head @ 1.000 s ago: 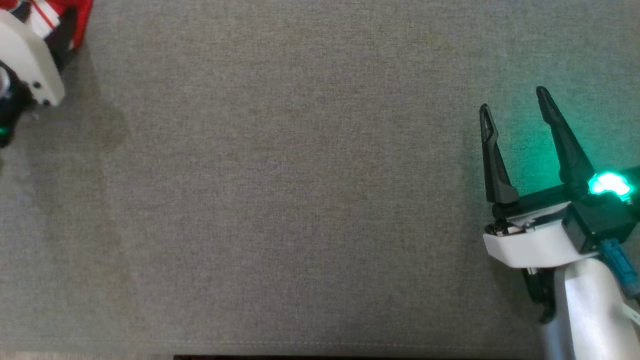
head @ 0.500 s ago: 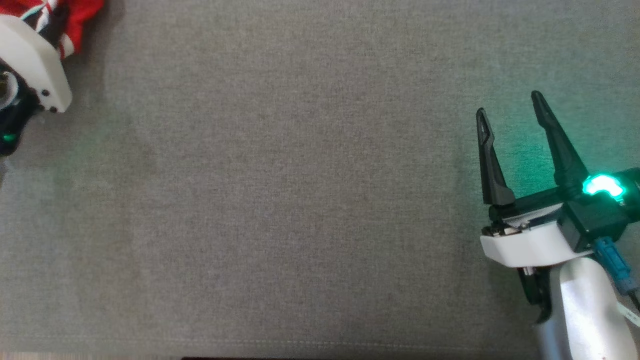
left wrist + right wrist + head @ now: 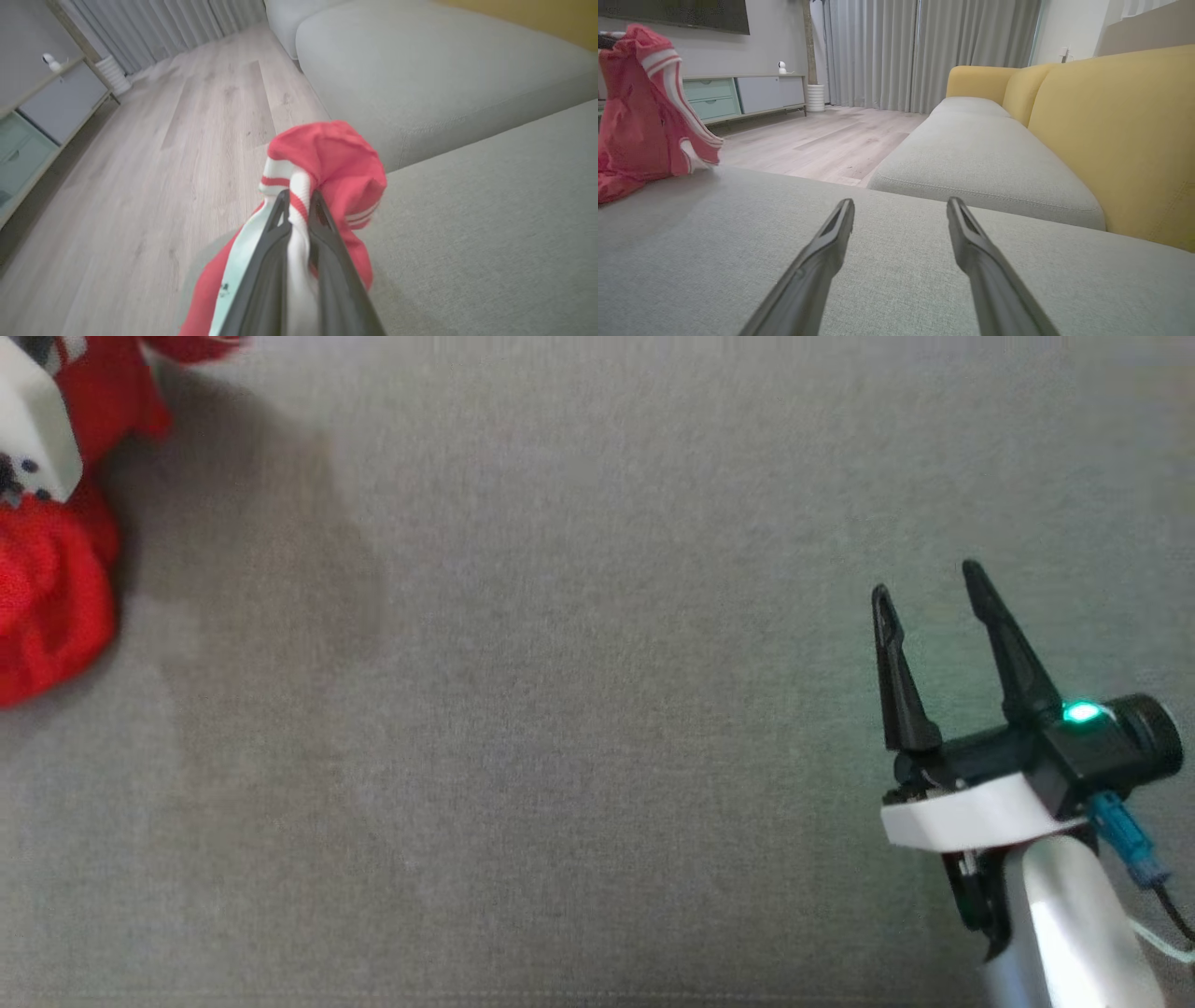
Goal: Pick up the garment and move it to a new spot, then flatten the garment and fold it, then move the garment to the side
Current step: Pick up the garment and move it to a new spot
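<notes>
Nearest us, our right gripper (image 3: pixel 925 581) holds its fingers wide apart over the grey cushion (image 3: pixel 560 709). Farther off, at the cushion's left edge, our left gripper (image 3: pixel 299 193) pinches the red garment (image 3: pixel 336 158), which hangs lengthwise downward with its lower end bunched on the cushion.

A grey fabric seat (image 3: pixel 924 280) meets a yellow sofa back (image 3: pixel 1111 140), with pale wood floor (image 3: pixel 822 144) beyond, long grey curtains (image 3: pixel 924 51) at the far wall and a low cabinet (image 3: pixel 738 95) with teal and grey fronts.
</notes>
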Robot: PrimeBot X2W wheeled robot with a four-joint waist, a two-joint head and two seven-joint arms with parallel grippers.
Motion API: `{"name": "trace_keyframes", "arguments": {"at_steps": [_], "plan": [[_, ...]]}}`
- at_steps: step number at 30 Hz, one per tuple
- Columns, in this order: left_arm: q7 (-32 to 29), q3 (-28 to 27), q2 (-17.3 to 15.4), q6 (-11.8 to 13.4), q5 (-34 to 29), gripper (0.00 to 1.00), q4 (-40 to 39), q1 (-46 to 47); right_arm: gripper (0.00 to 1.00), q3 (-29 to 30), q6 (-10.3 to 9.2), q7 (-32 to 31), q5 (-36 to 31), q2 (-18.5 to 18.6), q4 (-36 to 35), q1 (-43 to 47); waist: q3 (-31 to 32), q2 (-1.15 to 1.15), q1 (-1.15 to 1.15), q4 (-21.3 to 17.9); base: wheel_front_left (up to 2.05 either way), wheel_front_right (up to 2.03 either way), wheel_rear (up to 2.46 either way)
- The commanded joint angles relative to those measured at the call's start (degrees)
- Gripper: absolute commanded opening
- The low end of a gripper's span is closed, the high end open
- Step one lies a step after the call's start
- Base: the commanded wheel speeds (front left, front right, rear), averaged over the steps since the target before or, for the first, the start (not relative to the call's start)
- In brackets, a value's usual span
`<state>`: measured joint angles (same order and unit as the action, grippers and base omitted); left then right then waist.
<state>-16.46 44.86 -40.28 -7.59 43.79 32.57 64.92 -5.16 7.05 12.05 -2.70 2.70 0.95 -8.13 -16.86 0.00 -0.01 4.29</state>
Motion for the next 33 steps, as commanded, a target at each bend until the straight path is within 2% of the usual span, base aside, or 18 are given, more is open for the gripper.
{"name": "trace_keyframes", "arguments": {"at_steps": [1,6,12,17,18,19,23,26,29,33], "plan": [[0.3,-1.7,-3.5,0.1,-0.3,0.00,-1.8,3.9,1.00,-1.5,0.44,0.7,0.7,0.2,-1.2,0.9,4.6,0.00,0.01,-1.4,0.00,0.00,0.00],[0.6,0.9,-2.7,0.1,-0.6,0.00,-4.5,7.1,1.00,-1.6,0.44,1.5,2.5,0.2,1.0,2.2,9.6,0.00,0.01,-3.2,0.00,0.00,0.00],[1.9,3.0,2.0,0.1,0.4,0.00,-7.4,10.8,1.00,-2.2,0.44,2.1,4.2,0.2,2.6,3.1,13.4,0.00,0.01,-6.0,0.00,0.00,0.00],[3.0,3.3,8.6,0.3,2.8,0.00,-8.4,12.4,1.00,-2.4,0.44,2.5,5.4,0.2,3.5,3.1,14.7,0.00,0.01,-8.4,0.00,0.00,0.00],[3.0,3.3,8.6,0.3,2.8,0.00,-8.4,12.4,1.00,-2.4,0.44,2.5,5.4,0.2,3.5,3.1,14.7,0.00,0.01,-8.4,0.00,0.00,0.00],[3.3,3.4,10.1,0.5,3.3,0.00,-8.6,12.5,1.00,-2.4,0.44,2.5,5.5,0.2,3.7,3.1,14.7,0.00,0.01,-8.8,0.00,0.00,0.00],[4.8,2.9,16.5,2.0,6.2,0.00,-9.0,11.4,1.00,-2.0,0.44,2.7,6.1,0.2,4.0,3.0,14.0,0.00,0.01,-10.1,0.00,0.00,0.00],[6.3,2.4,20.0,3.2,8.4,0.00,-8.9,8.8,1.00,-1.9,0.44,2.8,6.5,0.2,4.2,2.6,12.7,0.00,0.01,-10.9,0.00,0.00,0.00],[8.4,2.6,20.9,4.2,9.5,0.00,-7.8,4.3,1.00,-1.8,0.44,2.9,6.8,0.2,4.3,2.0,11.2,0.00,0.01,-11.7,0.00,0.00,0.00],[12.3,2.1,19.3,5.3,10.9,0.00,-4.0,-4.1,1.00,-1.6,0.44,2.9,7.1,0.2,4.0,1.3,9.1,0.00,0.01,-12.4,0.00,0.00,0.00]]}}
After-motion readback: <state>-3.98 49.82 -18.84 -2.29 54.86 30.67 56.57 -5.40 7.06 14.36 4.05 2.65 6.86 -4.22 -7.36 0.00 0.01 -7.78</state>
